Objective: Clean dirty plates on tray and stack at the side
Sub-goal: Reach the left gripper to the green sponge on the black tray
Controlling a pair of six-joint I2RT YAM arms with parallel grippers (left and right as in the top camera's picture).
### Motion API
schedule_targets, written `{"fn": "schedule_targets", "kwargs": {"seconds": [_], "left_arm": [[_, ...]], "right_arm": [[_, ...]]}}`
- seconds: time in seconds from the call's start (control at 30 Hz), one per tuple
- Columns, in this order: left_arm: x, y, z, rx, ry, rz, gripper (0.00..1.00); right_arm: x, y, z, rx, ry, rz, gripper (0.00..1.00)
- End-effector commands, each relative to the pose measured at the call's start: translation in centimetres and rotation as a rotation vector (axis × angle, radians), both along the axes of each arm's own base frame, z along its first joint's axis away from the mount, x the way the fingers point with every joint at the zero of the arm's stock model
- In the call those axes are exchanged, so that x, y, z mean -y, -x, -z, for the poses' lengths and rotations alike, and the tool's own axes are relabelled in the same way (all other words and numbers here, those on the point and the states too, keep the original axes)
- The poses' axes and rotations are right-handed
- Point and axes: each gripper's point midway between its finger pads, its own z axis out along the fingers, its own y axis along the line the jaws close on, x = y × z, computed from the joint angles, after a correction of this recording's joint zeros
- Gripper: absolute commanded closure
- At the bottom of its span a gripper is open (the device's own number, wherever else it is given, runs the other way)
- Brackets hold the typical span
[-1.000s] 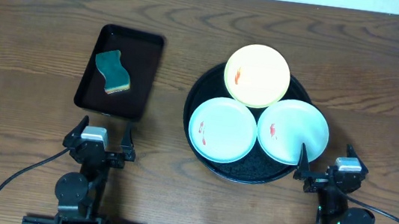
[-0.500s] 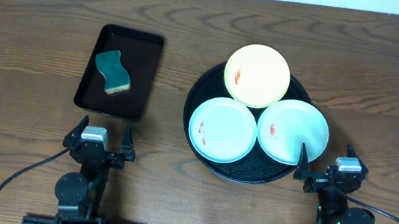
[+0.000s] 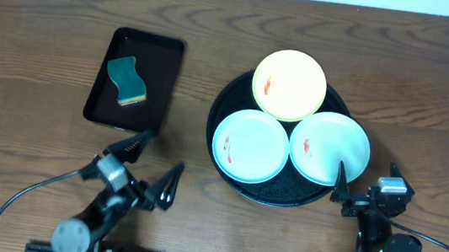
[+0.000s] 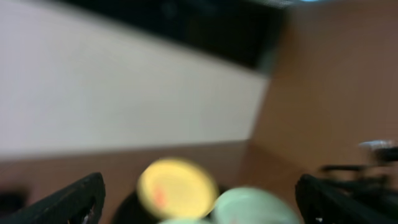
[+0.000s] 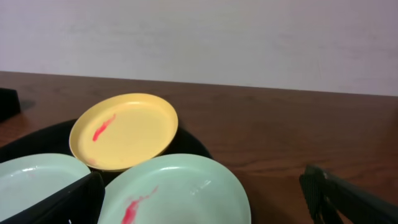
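At the upper left of the overhead frame, a small rectangular black tray [image 3: 162, 76] is seen on the brown wooden tabletop [image 3: 40, 29], and a wavy teal-green sponge [image 3: 127, 81] lies inside it. Below it, at the lower left, the left claw [image 3: 152, 166] is held released, wide and empty, angled toward the upper right; its own wrist view is blurred. Right of centre sits the large round black tray with a raised rim [image 3: 272, 192]. Three small round plates are crowded on it: a pale yellow plate [image 3: 289, 84] at the top, a pale blue plate [image 3: 249, 146] lower left and a mint plate [image 3: 329, 147] lower right, each marked by a red-orange smear. At the lower right the right claw [image 3: 366, 186] is likewise released and empty, one finger seen against the mint plate's near edge. Nothing is stacked at the side, so the sponge is probably to be fetched first. It is best gripped across its narrow waist and lifted clear of the tray wall, while a plate is steadied by the right claw against sliding under the wipe.
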Motion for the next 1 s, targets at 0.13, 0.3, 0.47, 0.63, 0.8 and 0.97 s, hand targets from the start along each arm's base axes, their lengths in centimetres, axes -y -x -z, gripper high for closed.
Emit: {"fn": "schedule_targets", "kwargs": {"seconds": [0.13,0.3,0.47,0.63,0.8,0.97], "left_arm": [[2.2,4.1,-6.6,0.033,-0.042,0.158,0.02],[-1.1,0.0,-5.0,-0.211,-0.199,-0.118,0.02],[-6.0,-3.2,-0.5,-0.637,-0.268,-0.378,0.02],[-4.2,-4.3,3.3,-0.85,-0.267,-0.234,0.02],[-3.0,-5.2,6.8,-1.021,-0.242,-0.129,0.02],[-2.7,-6.6,7.9,-1.091,-0.22,-0.103,0.02]], "right_arm": [[0.3,0.0,0.2,-0.006,-0.015,0.017,0.01],[0.3,0.0,0.2,-0.006,-0.015,0.017,0.01],[0.3,0.0,0.2,-0.006,-0.015,0.017,0.01],[0.3,0.0,0.2,-0.006,-0.015,0.017,0.01],[0.3,0.0,0.2,-0.006,-0.015,0.017,0.01],[0.3,0.0,0.2,-0.006,-0.015,0.017,0.01]]}}
